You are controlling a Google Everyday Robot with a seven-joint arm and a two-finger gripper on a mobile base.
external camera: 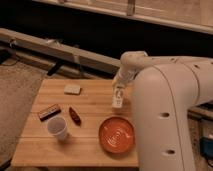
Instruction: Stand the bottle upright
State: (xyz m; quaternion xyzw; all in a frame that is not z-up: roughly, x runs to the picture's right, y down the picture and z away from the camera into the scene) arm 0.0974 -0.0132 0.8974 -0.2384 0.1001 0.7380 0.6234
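The white two-finger gripper (119,90), closed around the small cream plastic bottle (118,99), holds it upright over the wooden table's (90,100) far right. The white paper cup (57,128) and orange round plate (116,135) look empty.

Warm, dim light falls on the wooden table (85,142); the background behind is nearly black. The whole picture is soft and blurred, shadows are weak, the white arm (165,105) looks brightest

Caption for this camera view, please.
Pincer shut on bottle, upright above wooden table, near orange plate.
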